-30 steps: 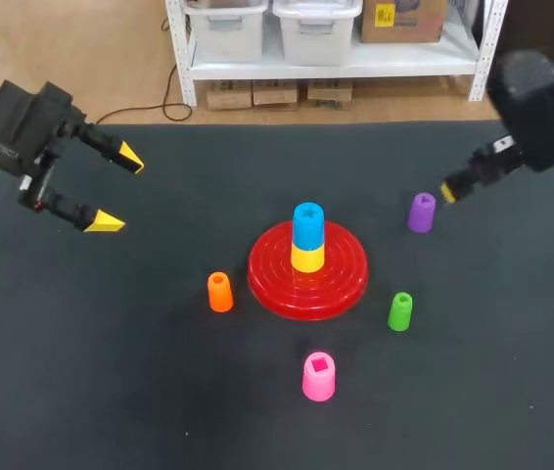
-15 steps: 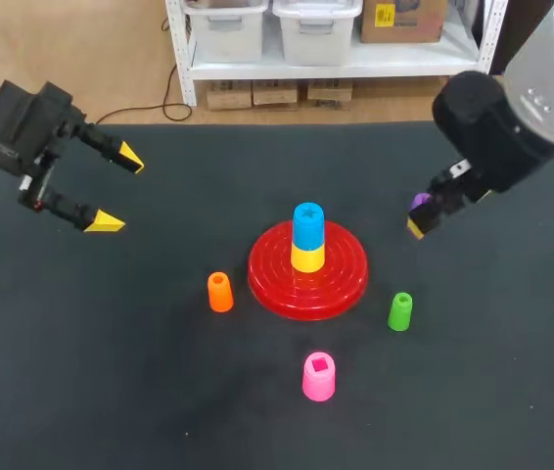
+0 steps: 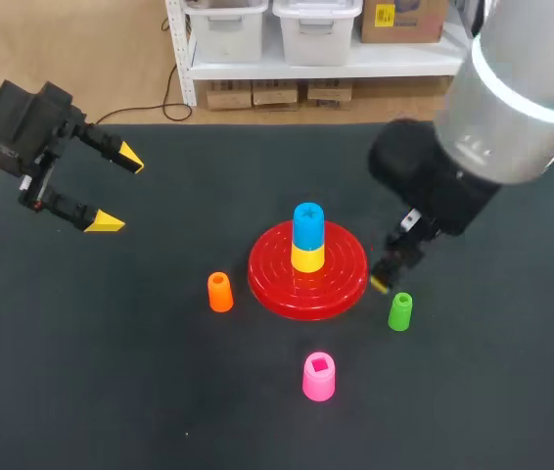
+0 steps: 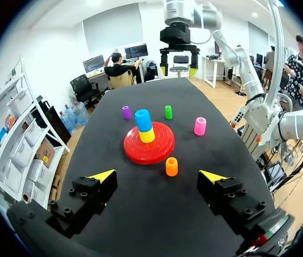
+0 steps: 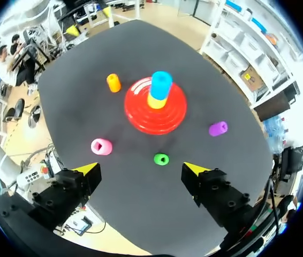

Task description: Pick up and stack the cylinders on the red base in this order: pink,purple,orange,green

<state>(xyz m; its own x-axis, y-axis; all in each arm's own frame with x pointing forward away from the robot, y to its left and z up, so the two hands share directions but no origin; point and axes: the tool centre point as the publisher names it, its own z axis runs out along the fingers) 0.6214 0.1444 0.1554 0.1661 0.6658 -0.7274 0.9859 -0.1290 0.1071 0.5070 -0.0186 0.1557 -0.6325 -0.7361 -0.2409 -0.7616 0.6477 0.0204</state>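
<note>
The red base [image 3: 341, 284] sits mid-table with a yellow cylinder [image 3: 306, 258] and a blue one [image 3: 307, 224] stacked on it. Around it stand the orange cylinder [image 3: 219, 292] at its left, the green cylinder [image 3: 400, 311] at its right front and the pink cylinder [image 3: 318, 376] in front. My right arm hides the purple cylinder in the head view; it shows as purple cylinder [image 5: 218, 128] in the right wrist view. My right gripper [image 5: 142, 169] hangs open and empty high over the table, with the green cylinder [image 5: 161, 159] just ahead of it. My left gripper [image 3: 118, 189] is open and empty at the far left.
In the left wrist view the orange cylinder [image 4: 171, 166] stands a little ahead of my left gripper [image 4: 158, 175], with the red base [image 4: 141, 152] behind it. The black table surface [image 3: 111, 372] stretches wide at the front left.
My right arm has swung in from the far right, past the purple cylinder, toward the base and the green cylinder, and now covers the purple one. The left arm has not moved.
</note>
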